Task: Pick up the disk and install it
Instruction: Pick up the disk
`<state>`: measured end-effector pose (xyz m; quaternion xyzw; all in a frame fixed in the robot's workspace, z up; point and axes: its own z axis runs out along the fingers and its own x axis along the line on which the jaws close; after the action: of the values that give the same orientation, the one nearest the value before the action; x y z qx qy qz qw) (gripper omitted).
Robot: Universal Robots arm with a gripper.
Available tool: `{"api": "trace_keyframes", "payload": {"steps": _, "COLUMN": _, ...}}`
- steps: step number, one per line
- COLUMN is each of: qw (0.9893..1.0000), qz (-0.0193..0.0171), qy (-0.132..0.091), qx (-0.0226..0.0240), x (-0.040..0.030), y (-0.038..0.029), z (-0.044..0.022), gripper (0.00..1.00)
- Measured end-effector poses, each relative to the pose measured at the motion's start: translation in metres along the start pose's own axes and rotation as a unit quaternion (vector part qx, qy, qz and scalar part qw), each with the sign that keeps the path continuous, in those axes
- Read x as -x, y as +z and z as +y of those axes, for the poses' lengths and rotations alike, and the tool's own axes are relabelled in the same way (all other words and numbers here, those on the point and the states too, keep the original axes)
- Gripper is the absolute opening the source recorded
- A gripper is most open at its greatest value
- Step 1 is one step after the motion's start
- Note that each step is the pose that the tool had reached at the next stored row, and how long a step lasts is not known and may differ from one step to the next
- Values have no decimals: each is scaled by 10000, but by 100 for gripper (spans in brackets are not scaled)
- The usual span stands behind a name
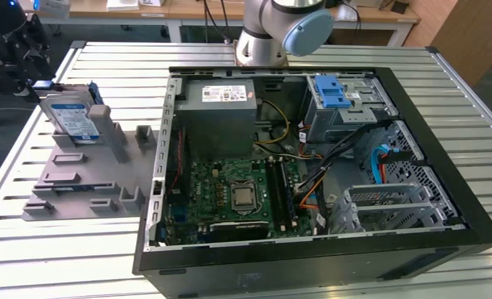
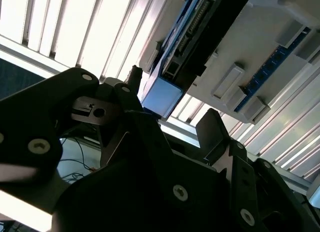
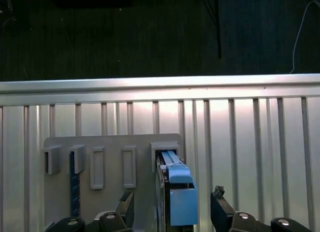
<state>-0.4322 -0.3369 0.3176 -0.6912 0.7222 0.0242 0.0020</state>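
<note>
The disk stands on edge in a slot of the grey holder plate at the exterior view's left, its blue-and-white label facing the camera. My gripper hangs over its upper far end. In the first wrist view the disk's blue side rail lies between the two black fingertips, with gaps on both sides. In the second wrist view the rail's end also sits between the fingertips. The gripper is open and straddles the disk without clamping it.
An open computer case fills the table's middle, with a grey power-supply box, a motherboard and a blue-latched drive cage. The arm's base stands behind the case. The table's edge runs just beyond the holder.
</note>
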Motion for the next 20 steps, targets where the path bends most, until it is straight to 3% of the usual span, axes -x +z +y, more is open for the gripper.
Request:
{"api": "trace_keyframes", "payload": {"steps": 6, "qw": 9999, "qz": 3, "qy": -129, "qx": 5, "x": 3, "y": 59, "z": 3, "gripper": 71}}
{"api": "trace_keyframes", "payload": {"steps": 14, "qw": 9999, "qz": 3, "qy": -140, "qx": 4, "x": 28, "y": 148, "z": 6, "gripper": 71}}
{"api": "trace_keyframes", "payload": {"steps": 20, "qw": 9999, "qz": 4, "qy": -140, "qx": 6, "x": 28, "y": 167, "z": 11, "gripper": 71}}
